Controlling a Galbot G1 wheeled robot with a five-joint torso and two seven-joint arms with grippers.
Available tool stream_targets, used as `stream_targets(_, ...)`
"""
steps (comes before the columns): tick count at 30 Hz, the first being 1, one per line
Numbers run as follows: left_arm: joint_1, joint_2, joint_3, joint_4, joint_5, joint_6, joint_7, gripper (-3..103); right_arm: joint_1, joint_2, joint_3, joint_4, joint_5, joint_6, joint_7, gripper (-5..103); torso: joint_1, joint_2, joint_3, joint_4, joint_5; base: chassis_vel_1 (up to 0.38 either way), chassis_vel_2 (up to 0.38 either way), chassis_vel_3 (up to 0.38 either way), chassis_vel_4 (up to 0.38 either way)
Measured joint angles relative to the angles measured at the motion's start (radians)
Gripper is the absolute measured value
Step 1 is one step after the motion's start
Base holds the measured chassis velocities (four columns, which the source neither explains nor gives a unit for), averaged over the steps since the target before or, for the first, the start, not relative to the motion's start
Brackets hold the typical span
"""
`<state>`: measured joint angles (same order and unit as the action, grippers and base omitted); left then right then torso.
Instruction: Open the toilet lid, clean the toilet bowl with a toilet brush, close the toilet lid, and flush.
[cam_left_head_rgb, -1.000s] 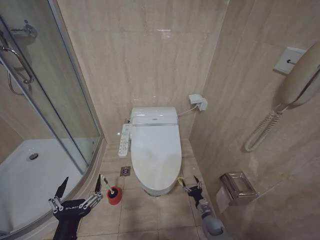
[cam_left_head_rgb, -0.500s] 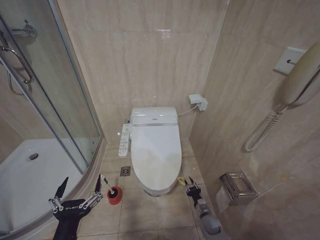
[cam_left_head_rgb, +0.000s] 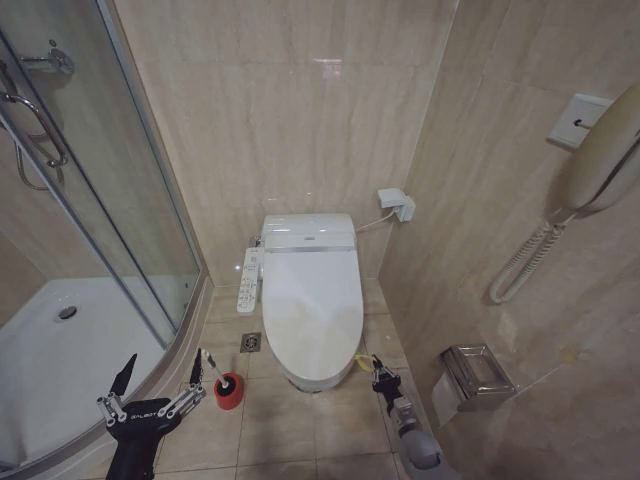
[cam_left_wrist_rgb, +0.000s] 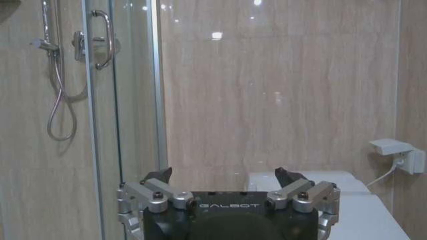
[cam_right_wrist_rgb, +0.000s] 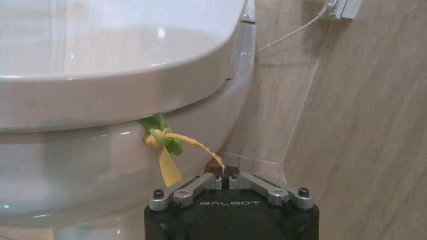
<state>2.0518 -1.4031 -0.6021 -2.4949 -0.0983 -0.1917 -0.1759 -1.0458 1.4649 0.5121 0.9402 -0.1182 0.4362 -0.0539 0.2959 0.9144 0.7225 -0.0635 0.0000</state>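
Low beside the toilet, the right end effector (cam_left_head_rgb: 376, 371) has its fingers pinched closed on a yellow ribbon strip (cam_right_wrist_rgb: 200, 148) that runs to a green-and-yellow knot (cam_right_wrist_rgb: 160, 138) under the front edge of the large glossy white plastic toilet lid (cam_left_head_rgb: 312, 300). The lid lies flat and shut over the white ceramic toilet bowl (cam_right_wrist_rgb: 73, 165), so the opening step appears to be barely under way. The left end effector (cam_left_head_rgb: 155, 397) hangs with fingers spread wide and empty above the floor tiles near the curved white shower tray (cam_left_head_rgb: 60, 350). Just beside it, the slim white-handled toilet brush (cam_left_head_rgb: 214, 374) stands in its small round red cup (cam_left_head_rgb: 229, 391) on the floor, close to the bowl's left flank and untouched.

Doing this step well likely means drawing the ribbon up and back in an arc that follows the lid's hinge at the rear, rather than tugging straight toward the robot, which could slip the strip out of the pinch or strain the knot. A steady pull with the ribbon kept taut should serve best. The long white control panel (cam_left_head_rgb: 249, 281) along the seat's left side and the wall socket with its cord (cam_left_head_rgb: 397, 205) sit clear of that path.
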Motion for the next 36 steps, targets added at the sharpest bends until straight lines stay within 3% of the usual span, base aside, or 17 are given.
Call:
stream_targets(7,0.0,0.0,0.0,0.0,0.0,0.0,0.0,100,-0.022,-0.006,-0.002,0.074,0.032,-0.002,0.001,1,0.0,0.0,0.0,0.0,0.0,0.0,0.0,0.0,0.0)
stream_targets(25,0.0,0.0,0.0,0.0,0.0,0.0,0.0,100,-0.133,-0.033,0.005,0.419,0.181,-0.092,0.011,1,0.0,0.0,0.0,0.0,0.0002,0.0,0.0,0.0,0.0)
stream_targets(36,0.0,0.0,0.0,0.0,0.0,0.0,0.0,100,-0.178,-0.038,0.019,0.589,0.224,-0.139,0.031,1,0.0,0.0,0.0,-0.0001,-0.0001,0.0,0.0,0.0,0.0)
